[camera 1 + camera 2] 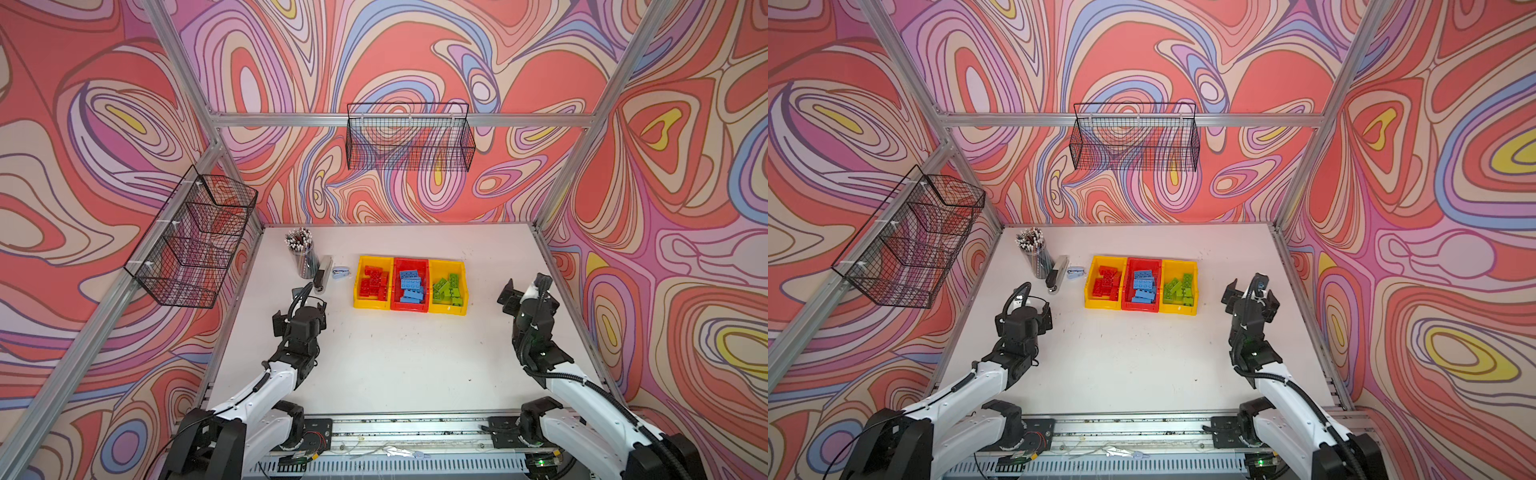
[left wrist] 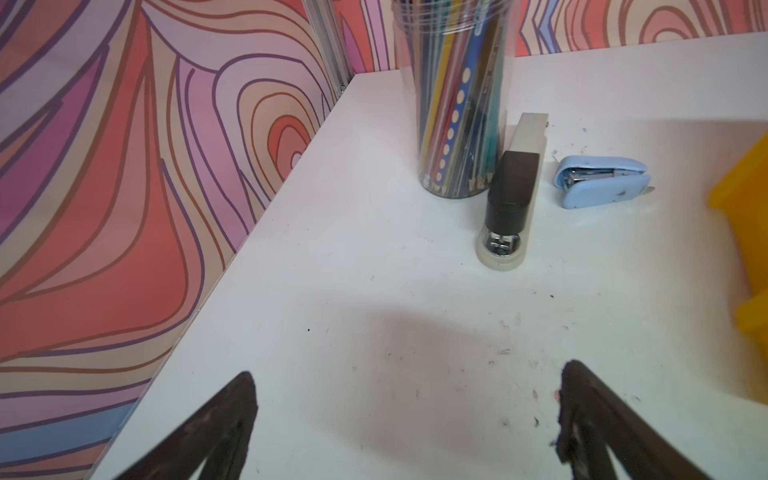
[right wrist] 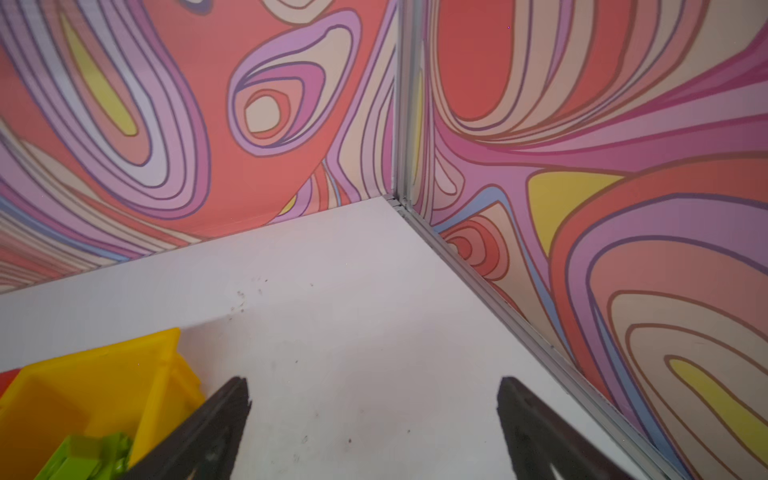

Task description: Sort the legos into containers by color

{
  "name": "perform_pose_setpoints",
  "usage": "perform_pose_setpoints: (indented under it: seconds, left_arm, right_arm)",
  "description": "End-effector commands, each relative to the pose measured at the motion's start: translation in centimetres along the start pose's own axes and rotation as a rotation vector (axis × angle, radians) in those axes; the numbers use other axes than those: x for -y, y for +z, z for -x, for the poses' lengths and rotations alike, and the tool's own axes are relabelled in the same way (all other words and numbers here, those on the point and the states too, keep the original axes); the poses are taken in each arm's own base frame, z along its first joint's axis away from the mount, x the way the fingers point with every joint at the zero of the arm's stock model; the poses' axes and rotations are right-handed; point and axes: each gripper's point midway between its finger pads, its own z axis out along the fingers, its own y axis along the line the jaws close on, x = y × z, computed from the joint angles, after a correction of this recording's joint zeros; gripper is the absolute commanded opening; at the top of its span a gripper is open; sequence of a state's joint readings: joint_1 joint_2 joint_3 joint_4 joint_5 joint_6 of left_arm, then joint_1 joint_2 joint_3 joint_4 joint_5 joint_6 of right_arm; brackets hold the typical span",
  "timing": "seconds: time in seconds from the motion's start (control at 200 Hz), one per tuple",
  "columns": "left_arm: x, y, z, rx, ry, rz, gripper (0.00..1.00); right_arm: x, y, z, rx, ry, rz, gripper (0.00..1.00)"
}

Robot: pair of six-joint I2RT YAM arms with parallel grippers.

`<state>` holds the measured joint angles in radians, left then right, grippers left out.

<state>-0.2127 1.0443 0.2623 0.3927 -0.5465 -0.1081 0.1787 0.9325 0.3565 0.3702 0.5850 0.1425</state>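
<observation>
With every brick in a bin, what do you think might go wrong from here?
1. The open left gripper hangs close to the black stapler and the cup of pens; a careless swing might knock them over.
2. The blue legos sit piled in the red bin; a nudge might spill one.

White table (image 1: pixel 395 365), three joined bins (image 1: pixel 409 306), pen cup (image 1: pixel 306 264), stapler (image 1: pixel 323 272), perhaps a small blue stapler (image 1: pixel 340 272)

Pen cup (image 2: pixel 453 104), stapler (image 2: pixel 509 199) and blue stapler (image 2: pixel 600 180) sit side by side on the counter (image 1: pixel 395 353); two wire baskets (image 1: pixel 409 137) hang on the walls.
</observation>
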Motion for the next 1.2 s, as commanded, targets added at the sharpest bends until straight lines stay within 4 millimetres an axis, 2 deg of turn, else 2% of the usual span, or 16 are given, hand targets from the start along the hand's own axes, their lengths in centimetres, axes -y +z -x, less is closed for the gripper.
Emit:
perform_pose_setpoints:
  seconds: [0.0,0.085,0.175,0.29,0.386,0.506,0.591,0.651,0.686,0.791,0.861,1.197]
  left_arm:
    - [0.7,0.5,2.9,0.137,-0.129,-0.096,1.0]
    - [0.5,1.3,2.7,0.149,-0.135,-0.092,1.0]
    - [0.7,2.2,2.8,0.162,-0.15,-0.107,1.0]
    - [1.3,3.2,3.0,0.14,-0.113,-0.116,1.0]
    - [1.5,3.5,3.4,0.165,-0.09,-0.122,1.0]
    - [1.5,4.0,2.8,0.192,-0.092,-0.131,1.0]
    - [2.4,4.9,2.1,0.198,-0.084,-0.166,1.0]
    - [3.3,5.8,1.6,0.169,-0.054,-0.195,1.0]
    - [3.7,6.2,1.8,0.156,-0.043,-0.208,1.0]
    - [4.4,7.5,1.2,0.043,-0.027,-0.258,1.0]
    - [4.5,7.3,1.4,0.061,-0.034,-0.269,1.0]
    - [4.4,7.3,1.4,0.06,-0.037,-0.264,1.0]
  right_arm:
    - [-1.1,1.5,-0.9,0.014,0.001,0.081,0.98]
    - [-1.5,2.8,-2.7,0.01,-0.071,0.079,0.98]
    - [-3.2,3.9,-3.3,0.007,-0.078,0.145,0.98]
    - [-3.6,5.3,-4.4,0.019,-0.127,0.139,0.98]
    - [-4.0,5.6,-5.3,0.035,-0.121,0.158,0.98]
    - [-5.0,5.6,-5.2,0.077,-0.069,0.229,0.98]
    - [-5.0,6.1,-7.4,0.059,-0.072,0.241,0.98]
    - [-5.0,6.0,-6.8,0.096,-0.063,0.249,0.98]
    - [-4.9,6.5,-7.6,0.037,-0.067,0.257,0.98]
    - [-5.9,7.9,-8.1,-0.013,-0.082,0.291,0.98]
    - [-6.1,8.4,-8.4,-0.04,-0.085,0.291,0.98]
    - [-5.9,8.4,-8.1,-0.024,-0.086,0.283,0.98]
